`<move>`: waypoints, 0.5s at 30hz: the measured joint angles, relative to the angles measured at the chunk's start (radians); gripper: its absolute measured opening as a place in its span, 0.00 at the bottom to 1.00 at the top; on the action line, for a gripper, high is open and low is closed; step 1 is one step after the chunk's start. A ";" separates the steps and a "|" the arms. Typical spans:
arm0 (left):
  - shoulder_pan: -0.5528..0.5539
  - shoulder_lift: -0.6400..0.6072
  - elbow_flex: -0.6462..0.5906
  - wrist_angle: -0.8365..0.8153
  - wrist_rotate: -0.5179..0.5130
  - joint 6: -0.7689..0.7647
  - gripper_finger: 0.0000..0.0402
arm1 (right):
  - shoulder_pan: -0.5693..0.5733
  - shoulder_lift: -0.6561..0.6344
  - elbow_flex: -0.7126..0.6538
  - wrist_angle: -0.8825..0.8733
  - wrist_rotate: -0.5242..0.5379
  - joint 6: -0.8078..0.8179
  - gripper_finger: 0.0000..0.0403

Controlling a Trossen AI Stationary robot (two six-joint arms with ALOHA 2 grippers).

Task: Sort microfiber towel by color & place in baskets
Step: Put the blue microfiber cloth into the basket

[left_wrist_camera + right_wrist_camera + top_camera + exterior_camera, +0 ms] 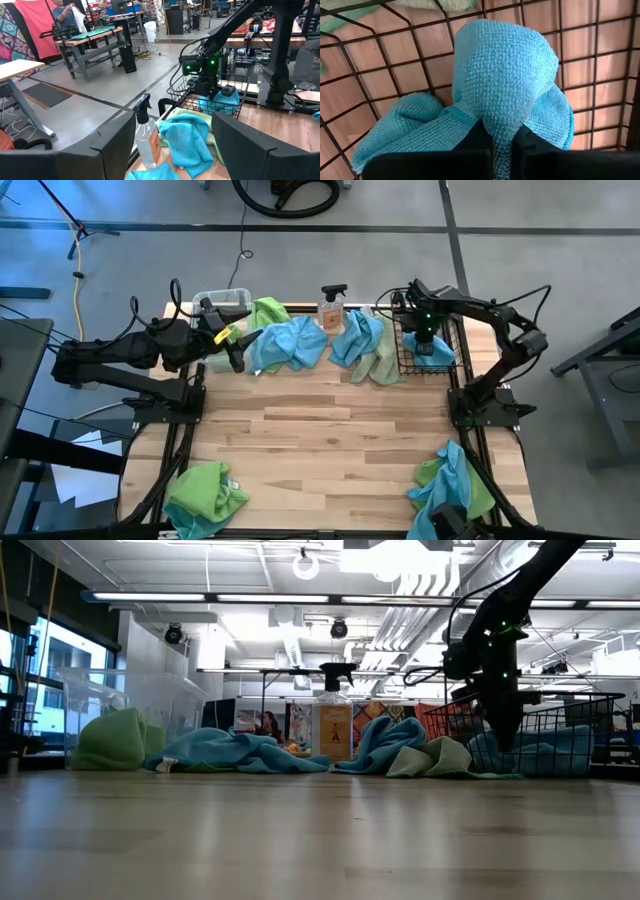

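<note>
Light wood-plank counter (330,430). Sky-blue towel (510,85) with a nubbly weave inside the black wire basket (405,345). Blue and pale green cloths (365,345) heaped at upper centre; lime-green cloth (205,492) lower left. Clear bottle (333,310), amber label, black trigger. Clear tub (215,302).

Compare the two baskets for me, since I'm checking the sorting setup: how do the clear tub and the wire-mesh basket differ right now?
The clear plastic tub sits at the table's back left; the black wire-mesh basket sits at the back right. The tub has see-through solid walls; the basket has an open grid. The tub shows a green towel inside, while the basket holds a blue towel, pinched by the right gripper. The left gripper hovers beside the tub. Both are small and rectangular.
</note>
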 joint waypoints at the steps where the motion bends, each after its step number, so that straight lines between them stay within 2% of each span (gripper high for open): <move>1: 0.000 0.000 0.000 0.000 -0.002 0.000 0.62 | 0.000 0.000 -0.001 0.000 0.000 0.000 0.02; 7: 0.000 0.000 0.000 0.000 -0.003 0.001 0.62 | 0.001 0.000 -0.001 0.002 0.000 0.000 0.14; 15: 0.000 0.000 0.000 0.000 -0.004 0.001 0.62 | 0.013 0.000 0.009 -0.025 0.055 0.053 0.46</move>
